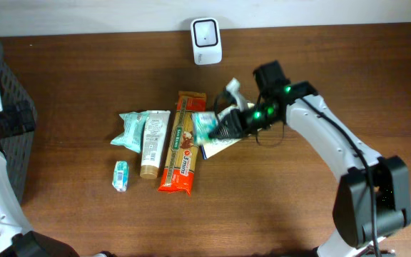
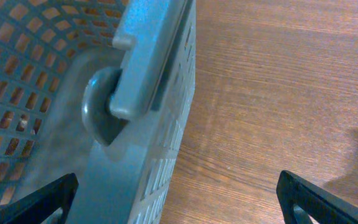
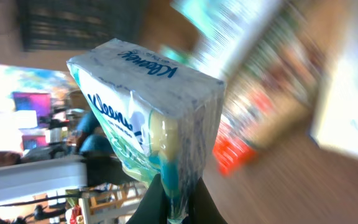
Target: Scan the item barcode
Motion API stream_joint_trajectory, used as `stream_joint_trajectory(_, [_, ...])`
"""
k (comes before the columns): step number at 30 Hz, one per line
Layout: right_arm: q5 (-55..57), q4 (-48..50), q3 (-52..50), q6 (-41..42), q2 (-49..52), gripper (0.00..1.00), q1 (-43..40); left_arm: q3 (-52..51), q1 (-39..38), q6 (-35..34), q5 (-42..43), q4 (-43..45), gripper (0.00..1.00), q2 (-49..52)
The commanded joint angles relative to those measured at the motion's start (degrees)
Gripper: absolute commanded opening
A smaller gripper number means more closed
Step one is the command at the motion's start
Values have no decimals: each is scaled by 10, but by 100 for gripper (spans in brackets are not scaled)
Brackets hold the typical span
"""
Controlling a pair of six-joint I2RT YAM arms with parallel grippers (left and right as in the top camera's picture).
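- right gripper point(image 3: 174, 200): jaws clamped on the bottom edge of the Kleenex tissue pack point(image 3: 148, 106). It's a thin pinch on film wrap, and most of the pack stands clear of the fingers.
- pack location: just right of centre in the overhead view, at the right end of the item row and over a flat white pack point(image 1: 223, 146). It looks lifted off the table, but I can't confirm that. The scanner point(image 1: 207, 41) sits at top centre, well apart from it.
- risk: with only an edge grip, the pack could pivot or slip out on a fast swing toward the scanner.
- risk: the barcode isn't visible in any view. If it faces away from the scanner window there's no read, so the wrist will likely need to roll.
- risk: the pack is soft, so a squeeze could wrinkle the film over the code and cause a misread.
- risk: a low carry could clip the orange-red pasta pack point(image 1: 180, 146) just left of it.
- left gripper point(image 2: 176, 190): jaws wide apart and holding nothing, over the basket point(image 2: 36, 74) rim at the far left.
- basket: grey mesh with the handle point(image 2: 145, 56) lying on the rim. The part of the interior in view shows no item, and the rest is hidden.
- tube point(image 1: 154, 143), teal pouch point(image 1: 130, 130) and small teal packet point(image 1: 121, 175) lie loose on the table, not in any container.
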Motion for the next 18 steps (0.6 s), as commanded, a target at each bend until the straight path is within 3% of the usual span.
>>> stream_joint_trajectory(1, [-179,52,63,3,-11,4,-22,3,2,-2,6,1,99,3])
stream_joint_trajectory(5, [-287,253,82,138,-11,4,-61,3,2,-1,6,1,99,3])
stream_joint_trajectory(9, [-270,397,82,224,-12,4,-74,3,2,-2,6,1,99,3])
stream_joint_trajectory(13, [-121,371,82,229,-11,4,-64,3,2,-1,6,1,99,3])
stream_joint_trajectory(18, [277,169,95,127,-11,4,0,3,2,-2,6,1,99,3])
